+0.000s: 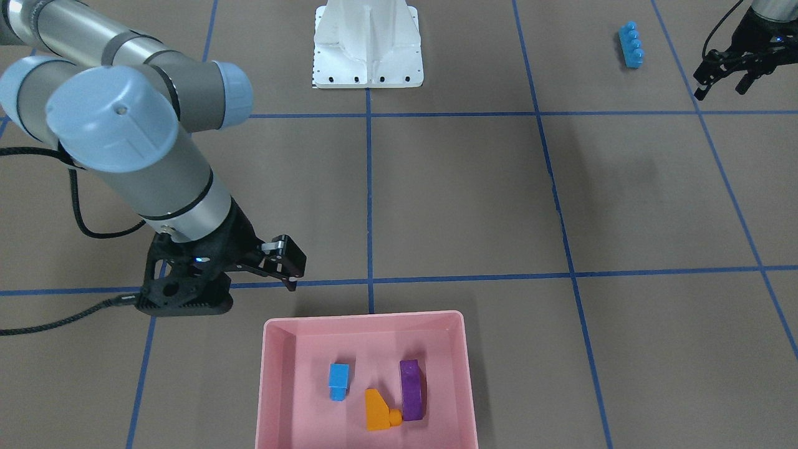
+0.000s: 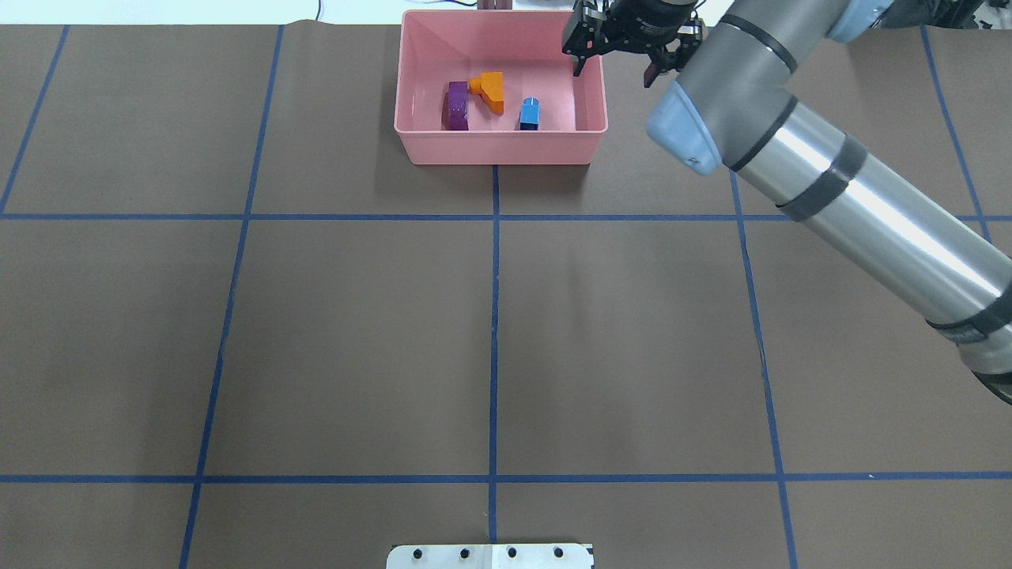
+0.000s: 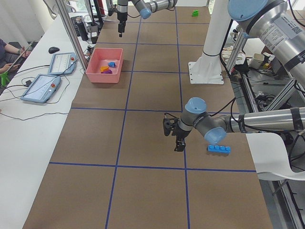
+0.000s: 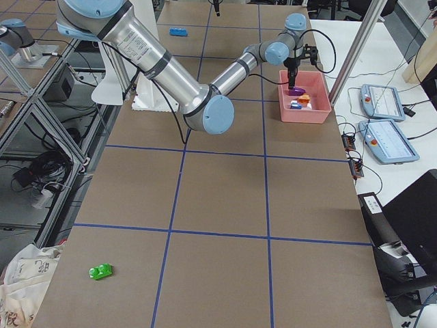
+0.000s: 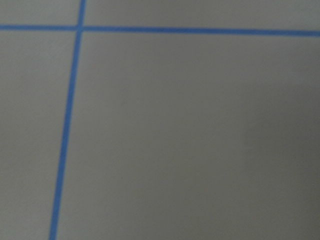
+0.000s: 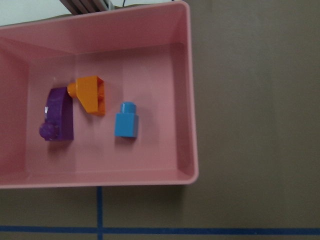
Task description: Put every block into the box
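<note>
A: Three are in! The pink box (image 2: 498,148) sits top centre of the overhead view. In it lie the small blue block (image 2: 530,113), the orange block (image 2: 491,88) and the purple block (image 2: 457,104).

B: Orange and purple are touching, the orange one's stud against one end of the purple one. The small blue one lies apart from them, nearer the box's right wall in that view.

A: And the right gripper (image 2: 615,75)?

B: It hovers at the box's upper right corner, jaws spread wide with nothing between them. One finger shows over the right wall, the other over the bare table (image 2: 356,340).

A: Now the front view. The long blue block (image 1: 631,45) lies on the table in the upper right of the frame, well apart from the box.

B: The left gripper (image 1: 721,92) hangs near it, to its right at the frame's edge. It's open too, fingers apart and empty, clear of the block.

A: And the green block (image 4: 101,271)?

B: Lower left of the right-side view, alone on the table, well apart from the box and both grippers.

A: What's the left wrist camera giving us?

B: Only blurred table and blue tape lines (image 5: 65,150). The white base (image 1: 368,50) stands top centre of the front view.
</note>
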